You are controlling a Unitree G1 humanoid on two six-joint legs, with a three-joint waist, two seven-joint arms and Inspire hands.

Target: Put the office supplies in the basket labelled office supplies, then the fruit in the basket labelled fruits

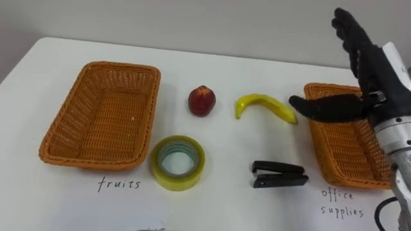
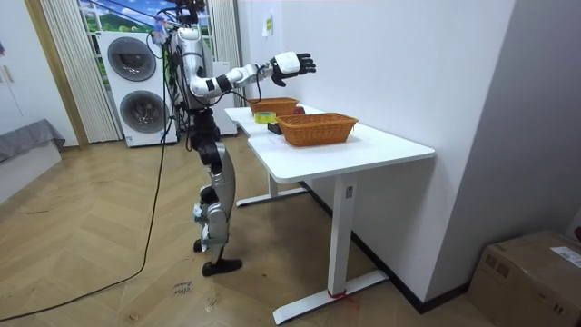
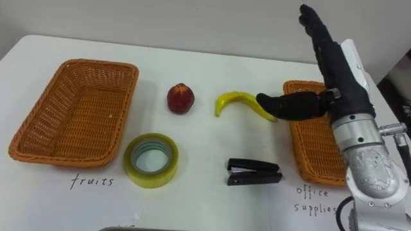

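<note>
Left eye view: right hand spread wide, empty, over office-supplies basket. Banana lies on table just beside it. Judged light, soft, bruisable; grasp mid-curve gently.

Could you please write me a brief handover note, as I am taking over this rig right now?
Right robot hand: open, raised over the office supplies basket, holding nothing.
On the table between the baskets: red fruit, banana, tape roll, stapler.
Fruits basket: empty.
Done: nothing sorted yet.
Left: red fruit and banana into the fruits basket; tape roll and stapler into the office supplies basket.
</note>
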